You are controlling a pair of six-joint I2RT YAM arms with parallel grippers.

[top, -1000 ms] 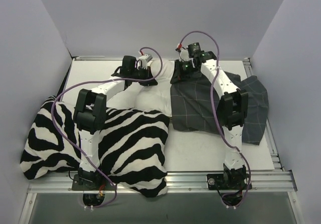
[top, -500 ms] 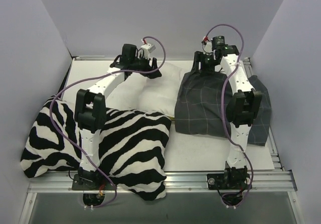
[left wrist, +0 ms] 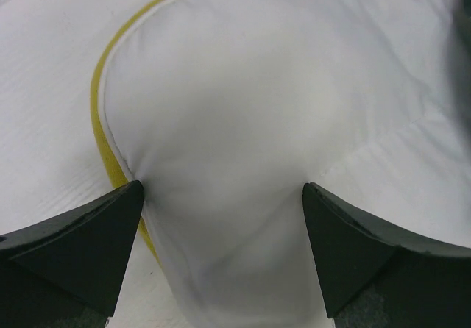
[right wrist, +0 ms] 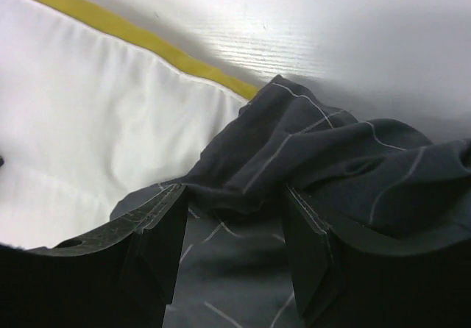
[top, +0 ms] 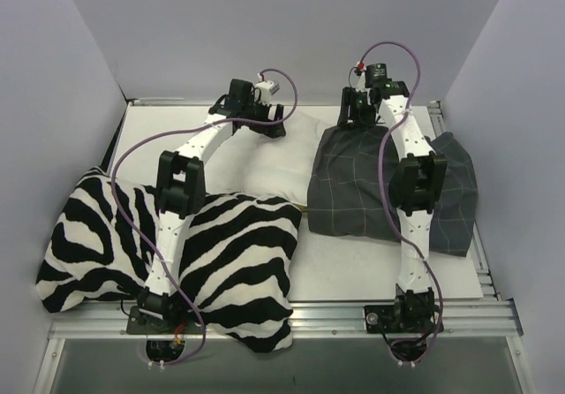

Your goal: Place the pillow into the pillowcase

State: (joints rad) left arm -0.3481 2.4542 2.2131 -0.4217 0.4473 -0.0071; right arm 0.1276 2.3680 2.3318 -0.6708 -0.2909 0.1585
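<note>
The white pillow (top: 274, 160) lies at the table's far middle, its yellow side edge (left wrist: 96, 115) showing. My left gripper (top: 267, 125) is at its far edge, open wide (left wrist: 221, 195), with a bulging corner of the pillow (left wrist: 257, 85) between the fingers (left wrist: 88, 247). The dark grey checked pillowcase (top: 380, 191) lies to the right, its left side over the pillow's right end. My right gripper (top: 356, 116) is at the case's far left corner, open (right wrist: 234, 203), with a bunched fold of pillowcase (right wrist: 331, 159) between the fingers (right wrist: 158, 247), beside the pillow (right wrist: 96, 122).
A large zebra-striped cushion (top: 203, 253) fills the near left and covers the pillow's near edge; the left arm reaches over it. White table (top: 353, 270) shows near the right arm's base. Grey walls enclose three sides; a metal rail (top: 291, 314) runs along the front.
Both grippers went from shut to open. The right gripper moved right and farther back, dragging the pillowcase's left edge right. The left gripper shifted slightly farther back at the pillow's far edge.
</note>
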